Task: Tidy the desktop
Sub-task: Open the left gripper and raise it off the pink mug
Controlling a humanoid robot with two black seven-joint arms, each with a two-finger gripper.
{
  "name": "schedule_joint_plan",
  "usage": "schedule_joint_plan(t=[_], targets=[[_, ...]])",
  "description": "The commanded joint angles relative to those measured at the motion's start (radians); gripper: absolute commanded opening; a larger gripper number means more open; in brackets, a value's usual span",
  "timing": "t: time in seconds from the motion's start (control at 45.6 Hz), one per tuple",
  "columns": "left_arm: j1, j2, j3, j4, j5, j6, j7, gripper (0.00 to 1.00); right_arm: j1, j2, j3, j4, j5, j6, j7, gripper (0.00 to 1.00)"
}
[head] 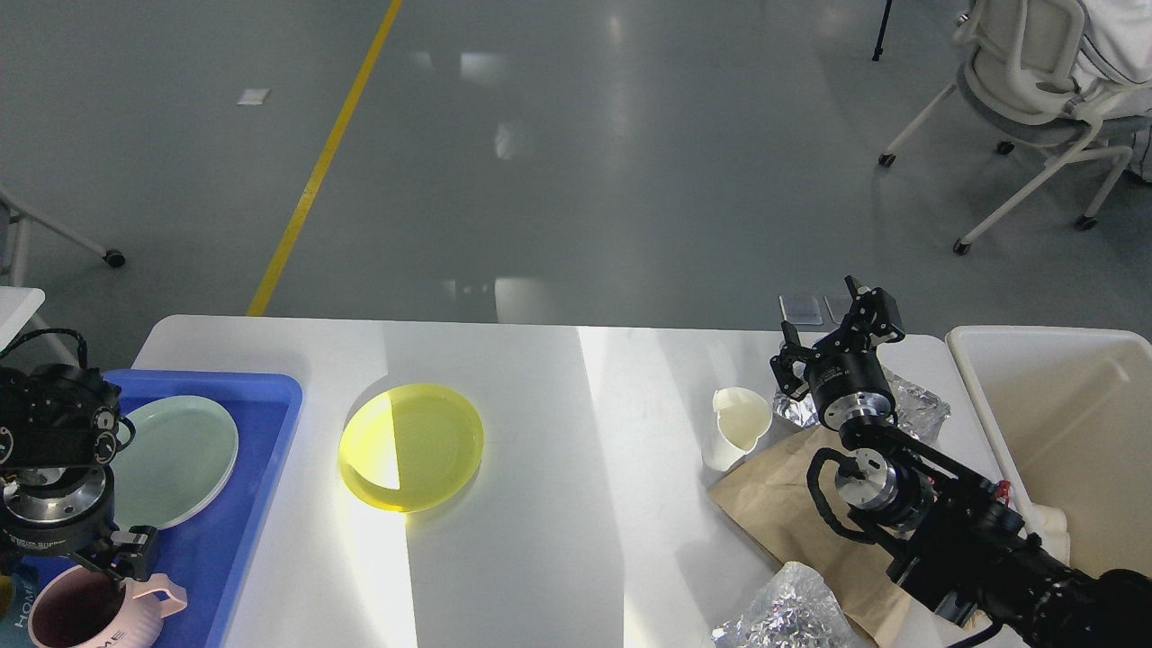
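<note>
The left gripper (pixel 121 562) was letting go of the pink mug (pixel 76 612) in the blue tray (pixel 234 531). The right gripper (pixel 832 333) waited spread above the desktop (pixel 558 540).

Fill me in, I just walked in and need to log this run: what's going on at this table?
A two-armed robot is clearing a white desktop. Its left gripper is at the rim of a pink mug at the near end of the blue tray, which already holds a pale green plate. The right gripper hangs open above crumpled foil, holding nothing. A yellow plate, white paper cup, brown paper bag and more foil remain out.
</note>
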Motion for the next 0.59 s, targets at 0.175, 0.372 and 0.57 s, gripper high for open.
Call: schedule_joint_plan(t=[0.175, 0.372, 0.57], targets=[[-0.091, 0.008, -0.075, 0.087, -0.014, -0.268, -0.005, 0.96, 0.000, 0.000, 0.000, 0.000, 0.000, 0.000, 0.000, 1.00], [-0.113, 0.017, -0.171, 0.151, -0.077, -0.298, 0.000, 0.96, 0.000, 0.000, 0.000, 0.002, 0.000, 0.000, 0.000, 1.00], [-0.237, 0.029, -0.248, 0.220, -0.090, -0.298, 0.000, 0.96, 0.000, -0.002, 0.000, 0.002, 0.000, 0.000, 0.000, 1.00]])
